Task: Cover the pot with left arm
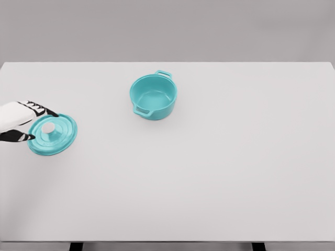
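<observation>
1. Teal enamel is shared by both task objects: a round teal pot (153, 97) with two loop handles and a flat, round teal lid (53, 135) with raised concentric rings and a pale knob at its centre.
2. The pot is seen upright and uncovered on the plain white table (220, 172), just above the middle of the view, toward twelve o'clock; its handles are set at about one and seven o'clock on its rim, and its inside appears empty.
3. The lid is found at about nine o'clock from the table's middle, near the left edge and well apart from the pot. Whether it lies flat on the table or is lifted clear of it cannot be told.
4. The white-and-black left hand (21, 121) is seen at the lid's left rim, its dark fingertips open over the lid, reaching toward the knob.
5. The right arm is not seen.
6. Progress is judged as early: the lid is not yet gripped, and the carry toward two o'clock, the centring over the rim and the lowering are not yet done.
7. Level carrying would be called for.
</observation>
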